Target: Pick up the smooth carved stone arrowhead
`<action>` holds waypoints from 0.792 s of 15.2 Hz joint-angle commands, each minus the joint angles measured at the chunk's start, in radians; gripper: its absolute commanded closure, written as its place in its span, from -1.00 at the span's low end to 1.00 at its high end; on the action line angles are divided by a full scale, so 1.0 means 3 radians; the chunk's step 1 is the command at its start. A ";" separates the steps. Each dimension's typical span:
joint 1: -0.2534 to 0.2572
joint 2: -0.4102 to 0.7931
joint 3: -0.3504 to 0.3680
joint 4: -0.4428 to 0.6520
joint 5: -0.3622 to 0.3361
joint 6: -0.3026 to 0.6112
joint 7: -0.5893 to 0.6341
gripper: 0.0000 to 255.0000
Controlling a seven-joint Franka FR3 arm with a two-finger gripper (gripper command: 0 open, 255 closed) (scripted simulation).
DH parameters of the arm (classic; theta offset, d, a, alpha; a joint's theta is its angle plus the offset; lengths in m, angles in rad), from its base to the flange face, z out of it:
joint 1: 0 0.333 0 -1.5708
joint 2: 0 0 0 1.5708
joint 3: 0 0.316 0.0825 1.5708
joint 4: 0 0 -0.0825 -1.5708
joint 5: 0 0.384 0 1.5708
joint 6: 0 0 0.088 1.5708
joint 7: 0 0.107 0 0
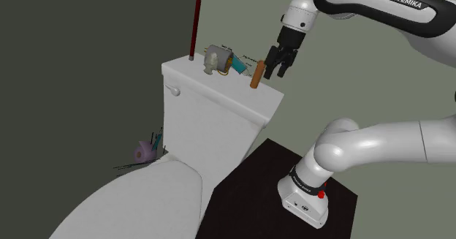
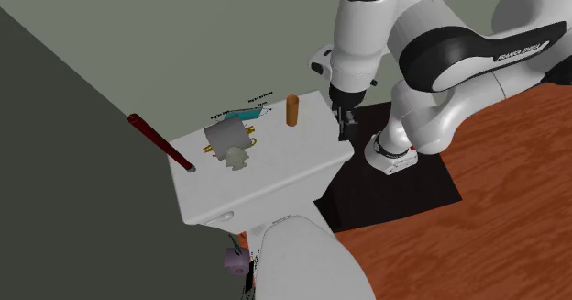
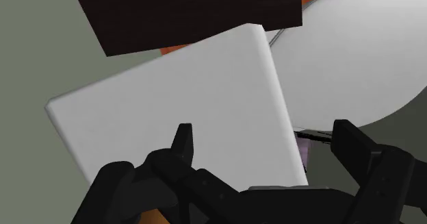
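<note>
We see the white Franka arm's black end effector (image 1: pixel 276 74) (image 2: pixel 345 124) poised at the right-hand end of a white toilet tank lid (image 1: pixel 226 88) (image 2: pixel 275 170) in the shoulder view, its two fingers standing well apart and gripping nothing. In the wrist view the end effector (image 3: pixel 265 130) looks down on a bare corner of the tank lid (image 3: pixel 178 99), with the spread fingers (image 3: pixel 183 142) clear of any object. The task's thing, a small pale stone arrowhead (image 1: pixel 210 67) (image 2: pixel 236 158), lies on the tank lid left of centre in the shoulder view, just beside a grey boxy object with yellow fittings (image 1: pixel 217 55) (image 2: pixel 223 139), and well apart from the end effector. Behind that pair sits a teal item (image 1: pixel 237 65) (image 2: pixel 246 115). A brown cylinder (image 1: pixel 256 74) (image 2: pixel 292 109) stands upright between the cluster and the end effector, just left of the fingers in the shoulder view. A dark red rod (image 1: pixel 195 24) (image 2: pixel 160 142) rises from the lid's far-left end against the grey-green wall. Below the tank, the white toilet lid (image 1: pixel 139 201) (image 2: pixel 307 261) (image 3: pixel 363 58) fills the lower left of the shoulder view, with a small purple object (image 1: pixel 144 152) (image 2: pixel 236 262) on the floor beside it. The arm's base rests on a dark stand (image 1: pixel 270 164) (image 3: pixel 191 10), set on a reddish wood floor (image 2: pixel 495 206).
</note>
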 commanded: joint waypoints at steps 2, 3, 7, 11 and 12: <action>-0.0039 0.0127 0.0056 0.0078 0.0085 0.0029 0.0194 -1.00; -0.0081 0.0254 0.0109 0.0159 0.0167 0.0059 0.0384 -1.00; -0.0244 0.0768 0.0283 0.0510 0.0444 0.0183 0.1128 -1.00; -0.0393 0.1275 0.0394 0.0884 0.0651 0.0313 0.1843 -1.00; -0.0429 0.1398 0.0413 0.0979 0.0693 0.0345 0.2017 -1.00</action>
